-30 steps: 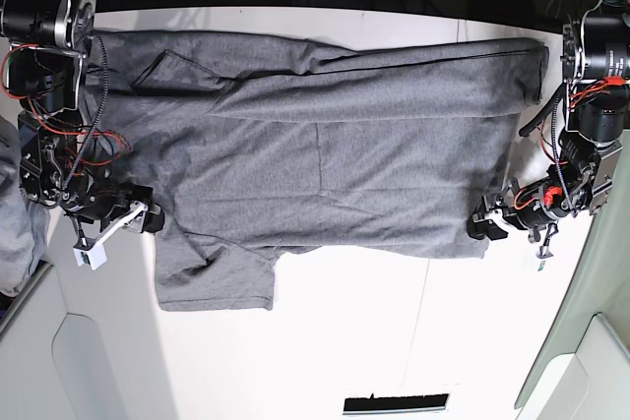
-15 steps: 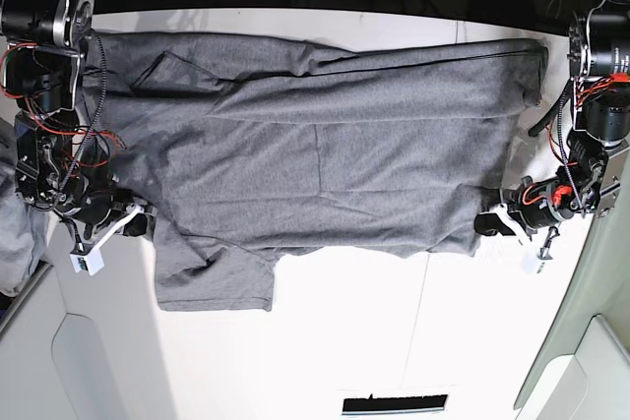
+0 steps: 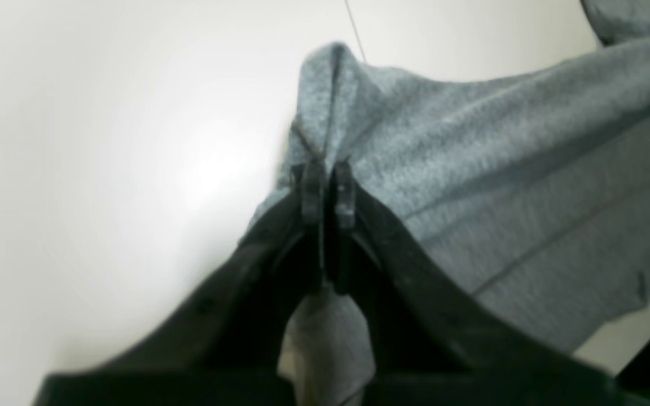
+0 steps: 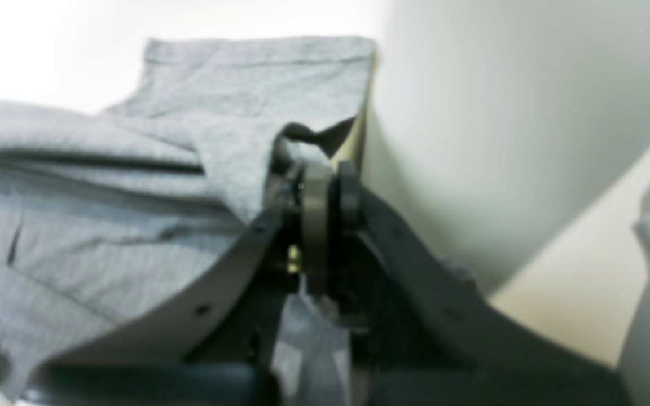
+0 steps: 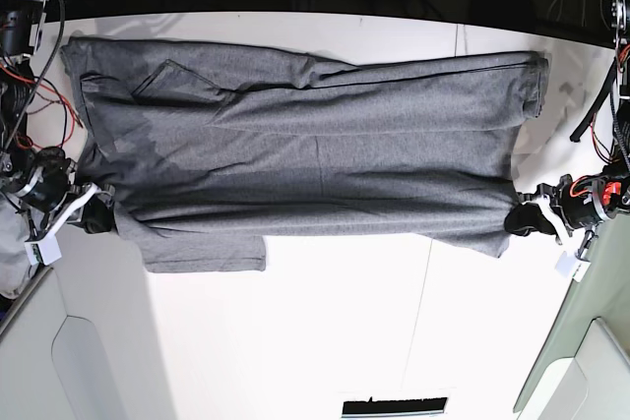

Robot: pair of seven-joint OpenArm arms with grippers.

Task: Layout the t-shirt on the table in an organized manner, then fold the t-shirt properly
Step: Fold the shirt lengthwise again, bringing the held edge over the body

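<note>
I see the t-shirt [image 5: 315, 154], plain heather grey, no print, spread wide across upper half of frame on the white tabletop [image 5: 345, 331]. Top edge runs near the tabletop's far edge. Lower edge is pulled taut left to right btwn its two bottom corners, each raised in a peak. One short sleeve lies flat at lower left. Long diagonal creases cross the body. A thin dark seam crosses the tabletop below the shirt, right of center.
</note>
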